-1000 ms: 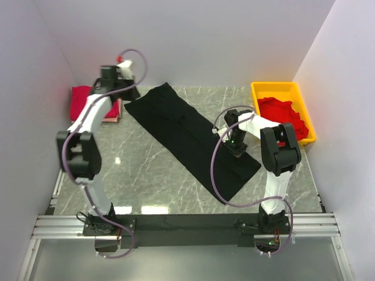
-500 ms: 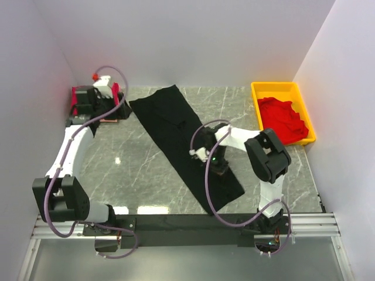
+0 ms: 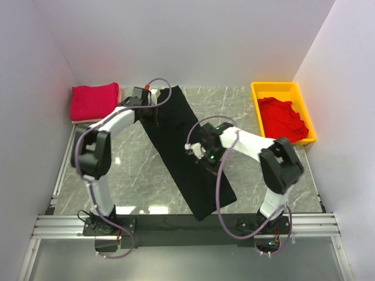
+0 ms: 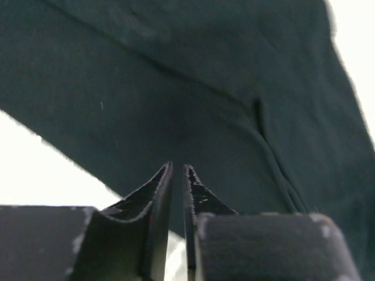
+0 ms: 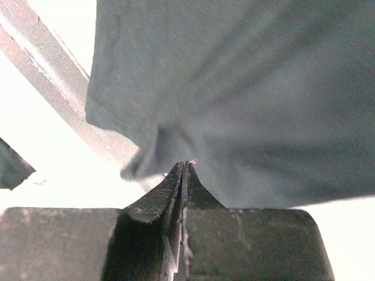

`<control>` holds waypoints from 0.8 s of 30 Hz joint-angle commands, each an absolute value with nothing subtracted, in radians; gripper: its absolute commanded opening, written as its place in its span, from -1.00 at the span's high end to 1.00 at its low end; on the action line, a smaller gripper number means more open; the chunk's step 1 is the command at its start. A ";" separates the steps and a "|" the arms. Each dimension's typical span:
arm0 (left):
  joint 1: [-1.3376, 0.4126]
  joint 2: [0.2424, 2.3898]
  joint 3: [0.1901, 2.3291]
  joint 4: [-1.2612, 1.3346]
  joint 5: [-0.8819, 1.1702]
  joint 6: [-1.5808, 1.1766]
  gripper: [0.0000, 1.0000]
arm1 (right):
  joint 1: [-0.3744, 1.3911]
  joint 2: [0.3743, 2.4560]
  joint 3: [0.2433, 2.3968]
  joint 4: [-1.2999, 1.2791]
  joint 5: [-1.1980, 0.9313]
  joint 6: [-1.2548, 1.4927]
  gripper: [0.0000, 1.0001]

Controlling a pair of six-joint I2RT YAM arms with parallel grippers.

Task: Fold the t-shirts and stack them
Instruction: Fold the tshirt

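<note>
A folded red t-shirt lies in the far left corner of a grey-green marble table, hard against the pale left wall. The left arm bends away from its base and reaches toward the far end of the black t-shirt. The shirt is folded into a long strip and runs at a slant from the back of the table down to the near edge.

In the left wrist view, the left gripper hangs over flat dark cloth crossed by a seam. Its fingers are nearly together, with only a thin slit between them. It cannot be told whether any cloth is caught there.

Near the strip's middle, the right arm stretches leftward from its base. The right gripper meets the shirt's edge. Its fingers are pressed tight, and a small pucker of black cloth bunches at their tips.

The strip's near end lies over the dark band in front of the aluminium rail, where both arms are bolted.

At far right a yellow tray sits beside the right wall, holding a crumpled heap of red t-shirts. The plain white back wall closes off the table, and light glares off the polished stone between the arms.
</note>
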State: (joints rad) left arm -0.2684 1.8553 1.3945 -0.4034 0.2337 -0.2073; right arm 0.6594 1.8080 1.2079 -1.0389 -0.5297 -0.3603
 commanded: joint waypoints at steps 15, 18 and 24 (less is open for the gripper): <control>-0.344 2.380 1.957 -0.594 0.116 -0.147 0.95 | 0.543 1.875 1.224 -0.953 -0.419 -0.376 0.98; -0.402 2.521 2.195 -0.658 0.196 -0.033 0.90 | 0.538 1.832 1.203 -0.959 -0.440 -0.385 0.98; -0.433 2.574 2.293 -0.652 0.268 0.041 0.76 | 0.537 1.818 1.178 -0.957 -0.425 -0.400 0.98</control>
State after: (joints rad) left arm -0.4068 2.5519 2.2726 -0.6064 0.1738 -0.0376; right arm 0.5423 1.8641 1.1904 -0.9634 -0.4198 -0.3817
